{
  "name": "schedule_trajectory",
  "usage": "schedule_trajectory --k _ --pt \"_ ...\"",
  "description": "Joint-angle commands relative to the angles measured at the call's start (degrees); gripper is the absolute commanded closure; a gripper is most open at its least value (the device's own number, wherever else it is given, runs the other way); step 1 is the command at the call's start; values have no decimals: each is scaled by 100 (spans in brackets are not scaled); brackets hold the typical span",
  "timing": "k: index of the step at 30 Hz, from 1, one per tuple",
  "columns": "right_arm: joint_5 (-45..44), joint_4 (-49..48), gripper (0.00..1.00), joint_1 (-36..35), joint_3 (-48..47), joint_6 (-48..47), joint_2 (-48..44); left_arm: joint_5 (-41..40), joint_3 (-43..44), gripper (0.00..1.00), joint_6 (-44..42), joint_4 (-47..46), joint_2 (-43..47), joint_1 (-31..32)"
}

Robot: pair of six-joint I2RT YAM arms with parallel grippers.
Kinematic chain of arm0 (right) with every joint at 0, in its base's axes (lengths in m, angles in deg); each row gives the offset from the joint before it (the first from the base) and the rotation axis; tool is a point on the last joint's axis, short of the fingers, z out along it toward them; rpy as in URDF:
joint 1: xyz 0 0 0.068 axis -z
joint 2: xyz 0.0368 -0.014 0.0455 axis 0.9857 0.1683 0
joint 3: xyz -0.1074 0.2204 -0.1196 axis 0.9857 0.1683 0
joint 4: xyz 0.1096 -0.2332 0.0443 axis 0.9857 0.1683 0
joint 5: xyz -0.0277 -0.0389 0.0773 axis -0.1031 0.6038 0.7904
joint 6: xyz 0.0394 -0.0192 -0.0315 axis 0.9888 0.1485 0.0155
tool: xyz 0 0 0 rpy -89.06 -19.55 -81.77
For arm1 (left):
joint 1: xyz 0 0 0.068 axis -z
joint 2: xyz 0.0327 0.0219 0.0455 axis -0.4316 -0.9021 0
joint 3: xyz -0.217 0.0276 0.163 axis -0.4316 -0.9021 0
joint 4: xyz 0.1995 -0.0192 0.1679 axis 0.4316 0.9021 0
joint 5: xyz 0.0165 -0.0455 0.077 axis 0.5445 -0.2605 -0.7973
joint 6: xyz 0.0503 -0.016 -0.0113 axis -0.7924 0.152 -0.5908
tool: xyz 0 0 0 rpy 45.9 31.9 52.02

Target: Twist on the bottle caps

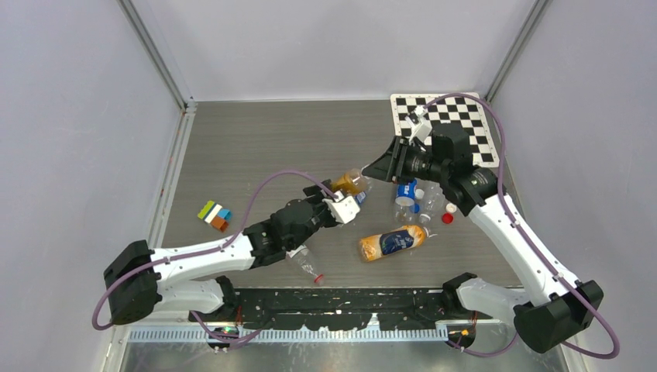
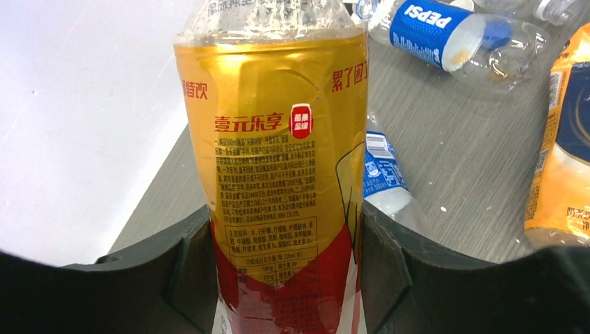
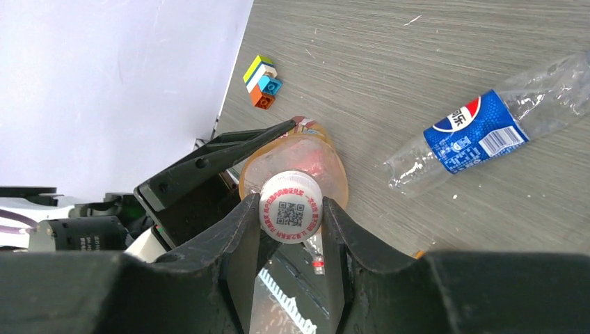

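Note:
My left gripper (image 2: 284, 217) is shut on the lower body of a clear bottle (image 2: 278, 153) with a gold and red label, holding it off the table (image 1: 350, 183). A white bottle cap (image 3: 291, 207) printed with a QR code is pinched between the fingers of my right gripper (image 3: 291, 210). The cap sits at the mouth end of that bottle (image 3: 327, 163); whether it is threaded on I cannot tell. In the top view the right gripper (image 1: 381, 167) meets the bottle's top from the right. Loose red (image 1: 447, 218), white (image 1: 451, 208) and blue (image 1: 415, 208) caps lie on the table.
A Pepsi bottle (image 1: 405, 192) lies just right of the held bottle, also in the right wrist view (image 3: 473, 132). An orange-labelled bottle (image 1: 393, 242) lies nearer the front, and a clear red-capped bottle (image 1: 307, 265) lies under the left arm. Coloured bricks (image 1: 214, 215) sit left; a checkerboard (image 1: 445, 116) lies back right.

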Motion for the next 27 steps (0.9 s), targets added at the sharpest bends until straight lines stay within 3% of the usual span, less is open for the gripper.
schedule_trajectory --k 1,7,11,20,27 --pt "-220 -85 73 -185 -38 466 -264 -101 -36 100 46 -1151 165 131" --pt "-77 230 35 -122 -301 -337 -437 8 -400 100 830 -272 697 71" --pt "81 117 22 -64 -275 -702 -631 566 -534 100 1514 287 1034 -113" --pt "530 -1001 15 -62 -140 -541 -465 1751 -246 100 2559 467 923 -204" --pt "779 -1178 15 -62 -233 -590 -209 2239 53 100 2980 162 566 -216"
